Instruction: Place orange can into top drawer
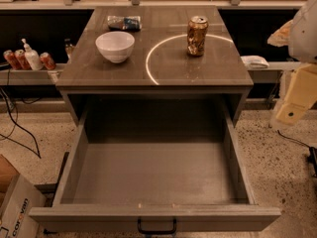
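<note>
can [197, 35], dented golden-orange, stands upright; gripper [293, 105] far right.

You see a dim, warm-brown view. A bright ring of glare lies on the tabletop [173, 66] toward 1 o'clock, and the orange can [197, 35] glints. The top drawer [153, 175] is dark at its back. The gripper [296, 99] glows pale at 3 o'clock.

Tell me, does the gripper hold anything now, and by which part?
Nothing is held. The gripper hangs at the right edge, beside the open top drawer, apart from the orange can, which stands untouched on the countertop.
</note>
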